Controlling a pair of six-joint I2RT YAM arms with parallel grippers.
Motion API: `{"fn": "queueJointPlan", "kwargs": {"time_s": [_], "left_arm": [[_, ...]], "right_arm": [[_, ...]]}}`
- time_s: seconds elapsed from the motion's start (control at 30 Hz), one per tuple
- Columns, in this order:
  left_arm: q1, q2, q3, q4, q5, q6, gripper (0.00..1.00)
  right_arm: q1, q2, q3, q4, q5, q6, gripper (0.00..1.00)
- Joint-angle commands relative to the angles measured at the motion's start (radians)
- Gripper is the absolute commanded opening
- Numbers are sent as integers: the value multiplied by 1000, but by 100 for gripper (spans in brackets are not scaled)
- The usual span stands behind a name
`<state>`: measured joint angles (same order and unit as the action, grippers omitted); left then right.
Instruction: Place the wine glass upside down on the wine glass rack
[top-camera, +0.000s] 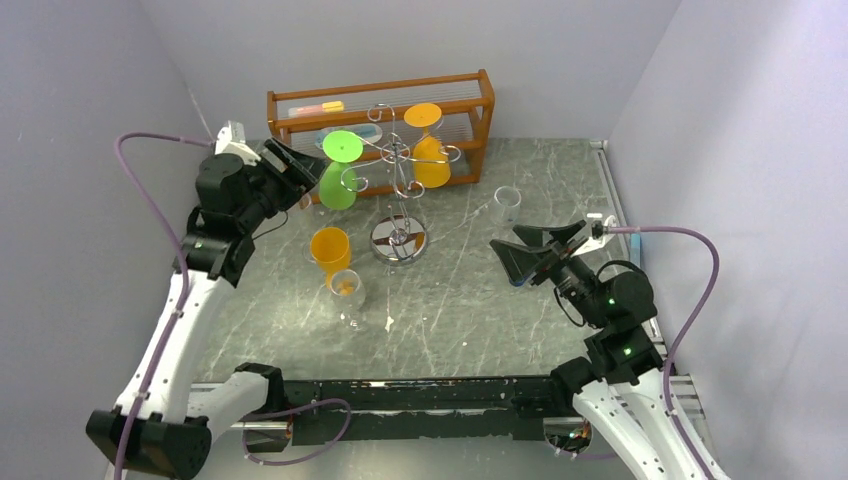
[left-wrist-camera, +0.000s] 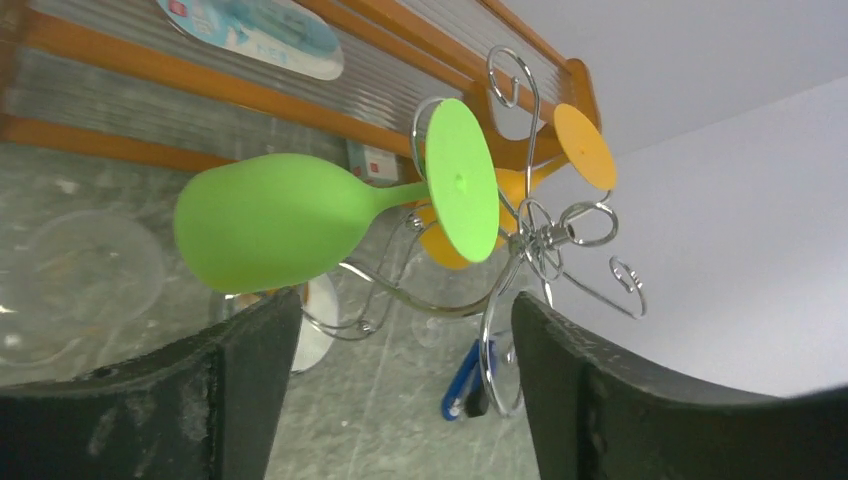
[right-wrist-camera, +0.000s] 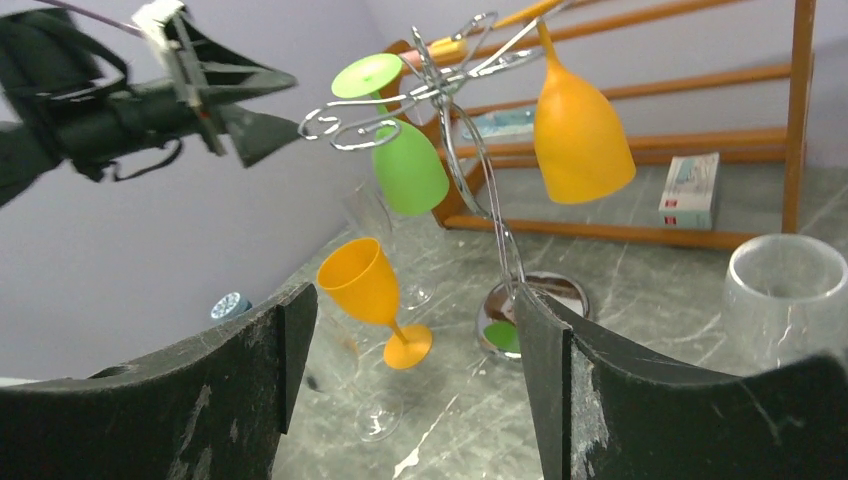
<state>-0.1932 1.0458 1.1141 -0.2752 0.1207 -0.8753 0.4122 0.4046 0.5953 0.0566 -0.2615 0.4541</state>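
Left gripper (left-wrist-camera: 405, 305): spread wide, holding nothing.
Green wine glass (left-wrist-camera: 265, 225): just ahead of it, hanging inverted on rack (left-wrist-camera: 530, 240).
Right gripper (right-wrist-camera: 415, 310): spread, empty.

Desk (top-camera: 480, 300): grey-green marbled surface with pale veins, grey walls on three sides.
Wooden shelf unit (top-camera: 484, 110): orange-brown, slatted tiers, at rear edge of desk against back wall.
Small box (right-wrist-camera: 690, 190): white, printed, lying flat on desk within shelf's base.
Flat blue-and-white item (left-wrist-camera: 250, 30): on middle tier; kind unclear.
Orange wine glass (top-camera: 330, 247): upright on desk, left of centre.
Clear wine glass (top-camera: 347, 290): upright, just beside orange one, nearer front edge.
Clear tumbler (top-camera: 507, 203): upright, right of centre, well apart from both.
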Motion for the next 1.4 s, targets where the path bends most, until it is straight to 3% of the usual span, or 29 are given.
{"fn": "queueJointPlan", "kwargs": {"time_s": [0.0, 0.17, 0.23, 0.37, 0.43, 0.7, 0.77, 0.83, 0.93, 1.37], "left_arm": [[9, -86, 80, -216, -74, 226, 85], [9, -168, 90, -385, -73, 373, 89], [9, -196, 78, -429, -40, 405, 80], [9, -222, 41, -481, 81, 465, 51], [10, -227, 10, -500, 105, 477, 46], [10, -206, -169, -404, 102, 421, 56], [9, -201, -212, -389, 7, 375, 56], [9, -206, -256, -377, -90, 338, 63], [9, -221, -323, -332, -118, 291, 67], [10, -182, -395, -239, -107, 235, 64]], "right_arm": [[0, 18, 7, -33, 25, 42, 76], [1, 31, -11, -17, 66, 62, 75], [1, 40, -20, -3, 78, 75, 74], [1, 66, -22, 8, 68, 87, 72], [0, 75, -23, 6, 65, 90, 71], [1, 59, -47, -3, 102, 123, 71], [0, 53, -49, -13, 111, 129, 71], [0, 54, -51, -23, 96, 128, 71], [0, 74, -54, -35, 62, 141, 71], [2, 203, -172, 123, -61, 114, 71]]}}
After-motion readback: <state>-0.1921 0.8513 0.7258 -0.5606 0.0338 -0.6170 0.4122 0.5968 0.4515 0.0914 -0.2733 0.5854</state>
